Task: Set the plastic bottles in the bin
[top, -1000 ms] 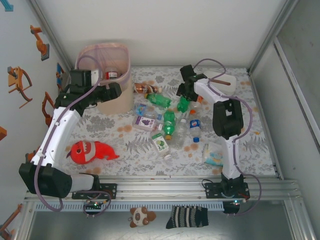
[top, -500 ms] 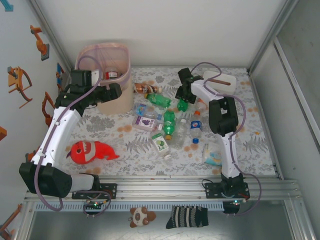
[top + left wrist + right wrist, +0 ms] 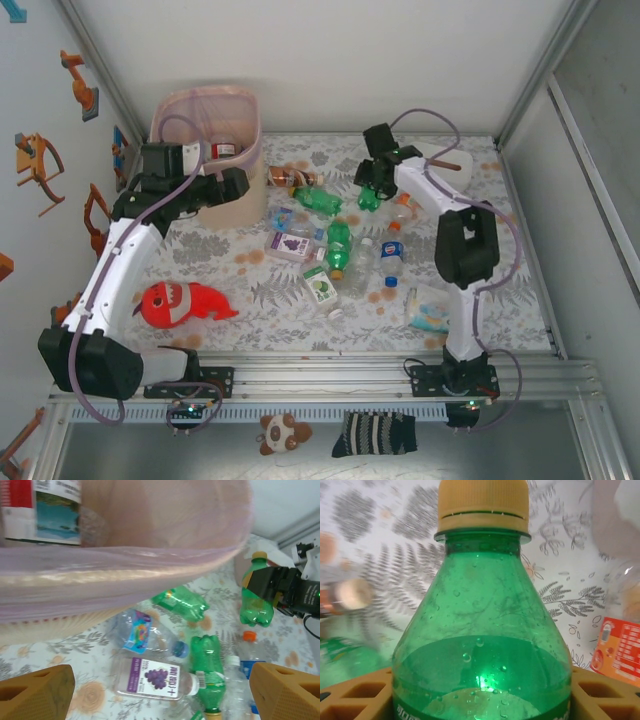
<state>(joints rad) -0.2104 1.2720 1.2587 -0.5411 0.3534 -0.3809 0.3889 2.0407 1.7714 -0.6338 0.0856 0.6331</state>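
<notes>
Your tabletop [image 3: 500, 290] is covered by a pale cloth printed with grey fern leaves and orange blossoms. White wall panels on aluminium posts box it in, and a metal rail [image 3: 330, 375] runs along the near edge. Orange cut-out figures [image 3: 40, 165] hang on the left wall.

The bin [image 3: 200, 110] stands in the far left corner with one red-labelled bottle [image 3: 222, 150] inside it. Your left jaws are spread wide and empty, hanging just beside the bin's near rim.

Most of the plastic bottles [image 3: 335, 245] lie in a cluster at mid-cloth, green and clear ones touching each other. Your right jaws are pinching a green bottle [image 3: 480, 645] below its yellow cap. It is held upright at the far side of that cluster, well apart from the bin.

A red plush fish [image 3: 180, 303] lies at the near left. A wipes pack [image 3: 428, 310] lies at the near right, beside the right arm [image 3: 465, 245].
</notes>
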